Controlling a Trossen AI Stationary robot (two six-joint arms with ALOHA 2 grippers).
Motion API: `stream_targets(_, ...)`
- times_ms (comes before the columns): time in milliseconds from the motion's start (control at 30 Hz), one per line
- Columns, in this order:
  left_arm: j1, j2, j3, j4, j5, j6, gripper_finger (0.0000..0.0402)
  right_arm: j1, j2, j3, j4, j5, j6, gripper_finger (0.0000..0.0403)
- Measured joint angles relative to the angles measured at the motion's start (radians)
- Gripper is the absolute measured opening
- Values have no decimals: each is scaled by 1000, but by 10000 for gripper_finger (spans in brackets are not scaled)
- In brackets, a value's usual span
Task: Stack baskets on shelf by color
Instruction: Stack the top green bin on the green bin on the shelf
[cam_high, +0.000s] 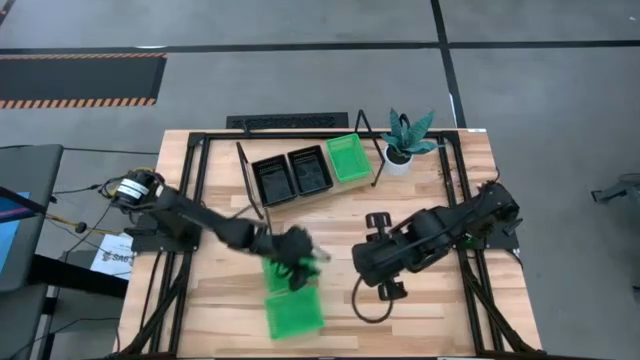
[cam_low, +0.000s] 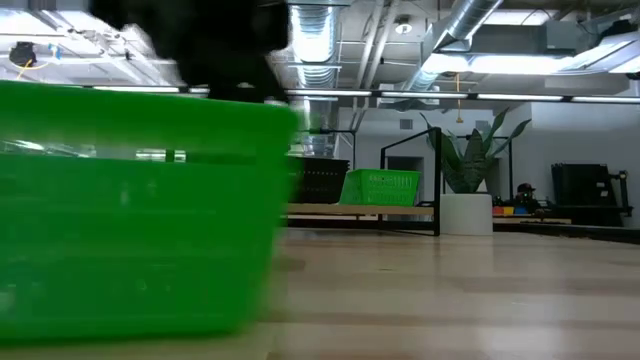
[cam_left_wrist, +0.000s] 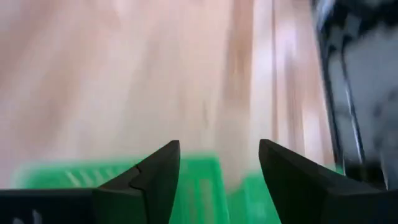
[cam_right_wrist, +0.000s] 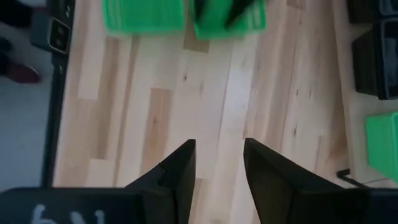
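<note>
The left pincer (cam_high: 297, 262) hangs half open and empty over two green baskets (cam_high: 292, 300) on the near counter (cam_high: 440, 310); the third green basket (cam_high: 349, 157) sits at the right end of the shelf (cam_high: 305, 195), beside two black baskets (cam_high: 292, 175). The right pincer (cam_high: 375, 275) waits empty above bare counter, its jaws narrowly parted. Risk: a descent onto the mesh rim could push a basket instead of gripping it, and a carry toward the shelf passes near the right arm and the potted plant (cam_high: 407, 140).
</note>
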Motion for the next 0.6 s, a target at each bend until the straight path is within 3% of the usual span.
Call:
stream_targets(100, 99, 0, 45, 54, -23, 50, 206, 13, -33, 0, 0, 2, 54, 154)
stream_targets(167, 151, 0, 94, 42, 14, 51, 206, 23, -56, 0, 0, 4, 82, 152)
stream_targets(233, 187, 0, 154, 7, 124, 49, 206, 30, -76, 0, 0, 16, 109, 150)
stream_targets(333, 203, -7, 246, -43, 420, 31, 206, 37, -96, 0, 3, 34, 130, 148)
stream_targets(400, 203, -33, 313, -153, 606, 4, 206, 37, -100, 0, 18, 41, 116, 148)
stream_targets(467, 189, -79, 387, -351, 712, -1, 206, 40, -99, -1, 47, 43, 57, 150)
stream_targets(600, 109, -181, 519, -800, 684, 47, 206, 49, -71, -4, 140, 66, -157, 152)
